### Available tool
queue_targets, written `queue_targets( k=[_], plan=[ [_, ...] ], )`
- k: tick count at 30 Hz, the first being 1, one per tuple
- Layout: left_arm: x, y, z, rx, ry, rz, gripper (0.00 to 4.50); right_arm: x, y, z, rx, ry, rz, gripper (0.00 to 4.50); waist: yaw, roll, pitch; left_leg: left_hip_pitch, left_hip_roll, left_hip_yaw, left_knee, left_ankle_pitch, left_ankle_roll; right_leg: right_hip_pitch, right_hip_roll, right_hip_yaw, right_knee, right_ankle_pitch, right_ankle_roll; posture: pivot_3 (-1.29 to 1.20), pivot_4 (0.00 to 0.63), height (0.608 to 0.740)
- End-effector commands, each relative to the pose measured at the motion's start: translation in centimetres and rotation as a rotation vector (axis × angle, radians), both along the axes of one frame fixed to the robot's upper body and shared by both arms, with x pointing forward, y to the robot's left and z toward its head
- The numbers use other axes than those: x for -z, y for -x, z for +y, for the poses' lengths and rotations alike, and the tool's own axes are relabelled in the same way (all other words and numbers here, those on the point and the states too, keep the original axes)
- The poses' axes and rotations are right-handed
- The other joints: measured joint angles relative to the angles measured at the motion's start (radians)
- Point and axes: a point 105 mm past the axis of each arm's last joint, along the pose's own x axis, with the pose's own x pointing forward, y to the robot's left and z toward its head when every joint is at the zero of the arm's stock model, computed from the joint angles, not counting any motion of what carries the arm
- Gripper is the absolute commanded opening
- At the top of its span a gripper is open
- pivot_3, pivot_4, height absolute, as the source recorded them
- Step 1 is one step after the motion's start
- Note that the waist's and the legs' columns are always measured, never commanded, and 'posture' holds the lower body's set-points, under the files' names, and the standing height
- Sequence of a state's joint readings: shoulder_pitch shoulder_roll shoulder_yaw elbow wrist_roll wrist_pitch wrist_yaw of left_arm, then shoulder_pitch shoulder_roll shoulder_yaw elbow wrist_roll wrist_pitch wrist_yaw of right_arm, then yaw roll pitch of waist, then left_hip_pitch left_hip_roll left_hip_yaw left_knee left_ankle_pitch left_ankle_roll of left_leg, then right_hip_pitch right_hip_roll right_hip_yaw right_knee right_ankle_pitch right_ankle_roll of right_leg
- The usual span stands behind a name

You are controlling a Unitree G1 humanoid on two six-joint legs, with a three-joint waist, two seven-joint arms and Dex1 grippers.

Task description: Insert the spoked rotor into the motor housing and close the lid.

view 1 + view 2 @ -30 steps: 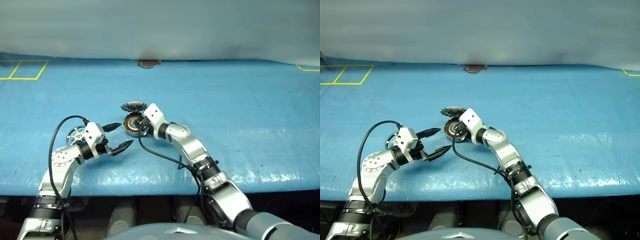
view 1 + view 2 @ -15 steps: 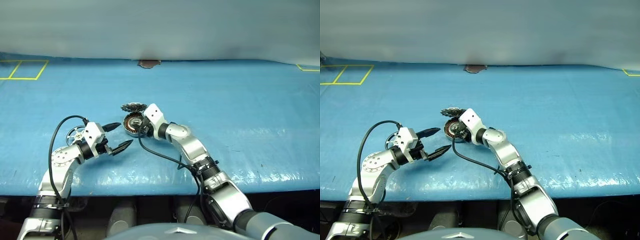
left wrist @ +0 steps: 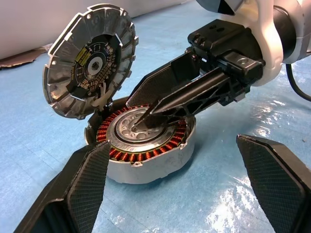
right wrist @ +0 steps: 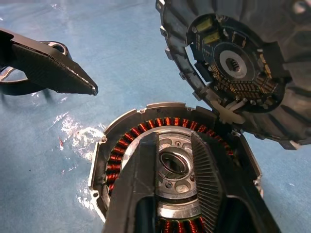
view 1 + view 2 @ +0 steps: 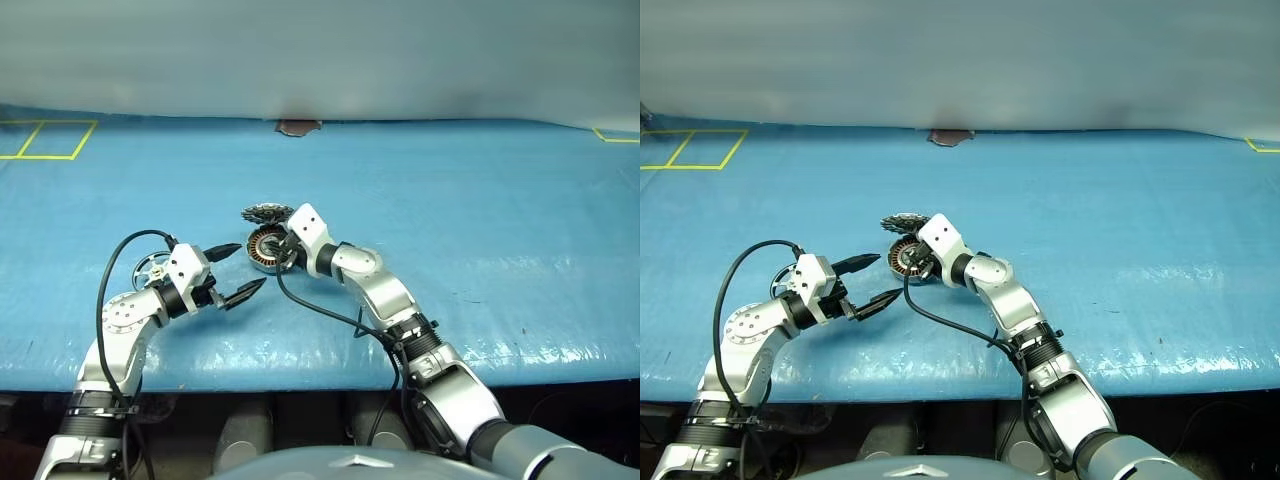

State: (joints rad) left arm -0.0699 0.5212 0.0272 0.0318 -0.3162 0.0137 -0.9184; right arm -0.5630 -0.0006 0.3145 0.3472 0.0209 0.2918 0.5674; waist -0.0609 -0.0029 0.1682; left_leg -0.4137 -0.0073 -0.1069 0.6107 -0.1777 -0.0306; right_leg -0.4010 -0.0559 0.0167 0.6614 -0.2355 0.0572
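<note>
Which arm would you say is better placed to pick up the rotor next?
Left. The left gripper is open and the rotor lies on the table beside that arm, while the right gripper is over the housing.

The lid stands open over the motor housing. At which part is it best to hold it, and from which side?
Probably the free top rim of the lid, opposite where it meets the motor housing. It stands tilted on its lower edge, so that rim is clear on both faces. Come from above, one finger on each face.
</note>
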Motion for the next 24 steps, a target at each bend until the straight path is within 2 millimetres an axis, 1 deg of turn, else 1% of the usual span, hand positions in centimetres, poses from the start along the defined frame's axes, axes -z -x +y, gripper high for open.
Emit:
queue_targets(
  k=[1, 9, 14, 24],
  plan=[
    [-0.9, -0.2, -0.1, 0.009, -0.009, -0.047, 4.50, -1.3, 0.0, 0.1, -0.003, -0.041, -0.033, 0.07, 0.000, 0.000, 0.000, 0.000, 0.000, 0.000, 0.000, 0.000, 0.000, 0.000, 0.000, 0.000, 0.000, 0.000, 0.000, 0.00, 0.150, 0.740],
    [-0.9, -0.2, -0.1, 0.009, -0.012, -0.050, 4.50, -0.3, 0.5, 0.2, -0.015, -0.001, -0.012, 0.03, 0.000, 0.000, 0.000, 0.000, 0.000, 0.000, 0.000, 0.000, 0.000, 0.000, 0.000, 0.000, 0.000, 0.000, 0.000, 0.00, 0.150, 0.740],
    [-0.9, -0.2, 0.0, 0.008, -0.015, -0.049, 4.50, 0.4, 0.3, 0.0, 0.001, 0.019, 0.002, 0.03, 0.000, 0.000, 0.000, 0.000, 0.000, 0.000, 0.000, 0.000, 0.000, 0.000, 0.000, 0.000, 0.000, 0.000, 0.000, 0.00, 0.150, 0.740],
    [-0.8, -0.1, -0.1, 0.009, -0.012, -0.045, 4.50, 0.3, 0.2, 0.0, -0.008, 0.048, -0.020, 0.03, 0.000, 0.000, 0.000, 0.000, 0.000, 0.000, 0.000, 0.000, 0.000, 0.000, 0.000, 0.000, 0.000, 0.000, 0.000, 0.00, 0.150, 0.740]
  ],
)
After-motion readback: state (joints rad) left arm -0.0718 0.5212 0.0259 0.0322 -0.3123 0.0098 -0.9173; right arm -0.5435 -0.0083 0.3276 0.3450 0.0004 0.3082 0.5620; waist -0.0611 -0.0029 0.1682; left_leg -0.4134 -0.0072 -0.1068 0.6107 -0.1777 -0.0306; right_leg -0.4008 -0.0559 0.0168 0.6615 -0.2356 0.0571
